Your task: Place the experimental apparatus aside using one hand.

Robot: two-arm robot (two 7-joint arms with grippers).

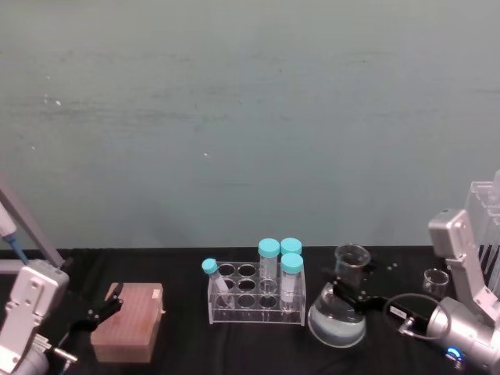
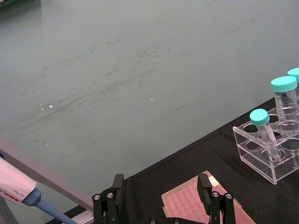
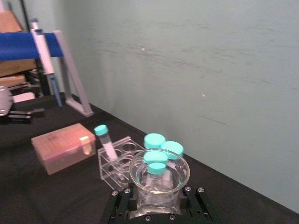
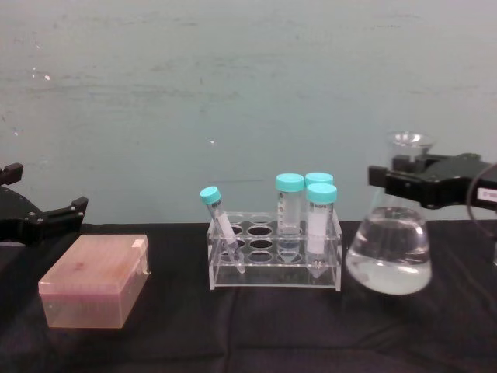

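Observation:
A large conical glass flask (image 1: 336, 320) holding clear liquid stands at the front right, beside a clear tube rack. My right gripper (image 1: 349, 292) is shut on its neck just below the rim. From the side, the black fingers (image 4: 388, 176) clamp the neck of the flask (image 4: 388, 252). In the right wrist view the flask's mouth (image 3: 159, 164) sits between the fingers (image 3: 122, 201). I cannot tell whether its base touches the cloth. A small glass beaker (image 1: 435, 278) and a tall acrylic stand (image 1: 486, 205) are at the far right. My left gripper (image 2: 160, 186) hangs open over a pink box.
The clear tube rack (image 1: 256, 295) with several teal-capped tubes stands at centre front. The pink lidded box (image 1: 129, 322) lies to its left. A pipette on a grey stand (image 1: 19, 226) is at the far left. Black cloth covers the table, with a green wall behind.

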